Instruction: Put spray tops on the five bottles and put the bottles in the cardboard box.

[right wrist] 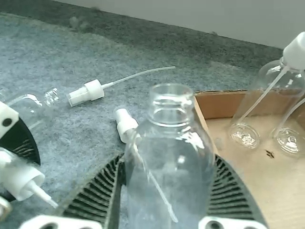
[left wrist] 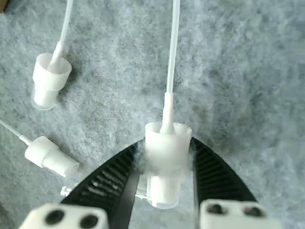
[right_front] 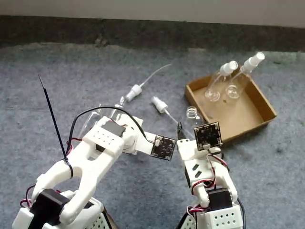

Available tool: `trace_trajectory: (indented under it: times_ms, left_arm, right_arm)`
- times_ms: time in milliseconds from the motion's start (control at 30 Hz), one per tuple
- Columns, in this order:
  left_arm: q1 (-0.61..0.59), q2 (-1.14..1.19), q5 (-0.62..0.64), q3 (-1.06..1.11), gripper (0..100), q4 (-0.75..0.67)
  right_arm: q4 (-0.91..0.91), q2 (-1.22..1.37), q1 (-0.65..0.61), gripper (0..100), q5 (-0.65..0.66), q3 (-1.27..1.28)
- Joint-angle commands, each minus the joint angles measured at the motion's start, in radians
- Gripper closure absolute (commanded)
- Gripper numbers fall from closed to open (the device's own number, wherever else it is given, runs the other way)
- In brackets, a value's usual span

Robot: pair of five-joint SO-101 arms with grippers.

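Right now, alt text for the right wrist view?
The right gripper holds an uncapped clear bottle. Beyond it, a cardboard box holds two bottles with tops on, and two loose spray tops lie on grey carpet.

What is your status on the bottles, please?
Left tool part open around a top. Right tool shut on an open bottle. Two capped bottles in box. Two loose tops on mat.

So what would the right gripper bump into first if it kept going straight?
Most likely the near corner of the cardboard box, just beyond the bottle that the right gripper holds. Depth is unclear, so it might pass beside it.
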Motion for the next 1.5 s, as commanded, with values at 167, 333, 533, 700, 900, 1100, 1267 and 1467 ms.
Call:
trace_trajectory:
  times_ms: [167, 333, 533, 700, 900, 1100, 1267, 1467]
  left_arm:
    - [0.007, -0.041, 0.009, -0.01, 82, 0.112]
    - [0.002, -0.058, 0.034, -0.015, 82, 0.04]
    - [0.002, -0.309, 0.399, -0.015, 82, 0.04]
    - [0.002, -0.576, 0.511, 0.024, 82, 0.06]
    - [-0.012, -0.822, 0.514, 0.239, 82, 0.066]
    - [-0.102, -1.024, 0.519, 0.334, 82, 0.11]
    - [-0.176, -1.078, 0.624, 0.274, 82, 0.319]
    - [-0.219, -1.026, 0.931, 0.105, 82, 0.48]
  right_arm:
    - [-0.027, -0.022, 0.012, 85.4, 0.017, 0.097]
    - [-0.027, -0.022, 0.012, 85.4, 0.017, 0.097]
    - [-0.028, -0.022, 0.012, 85.4, 0.018, 0.097]
    - [-0.028, -0.022, 0.012, 85.4, 0.018, 0.097]
    - [-0.027, -0.022, 0.012, 85.4, 0.018, 0.097]
    - [-0.025, -0.019, 0.012, 85.4, 0.018, 0.097]
    - [-0.025, -0.018, 0.012, 85.4, 0.018, 0.097]
    - [-0.025, -0.016, 0.012, 85.4, 0.018, 0.097]
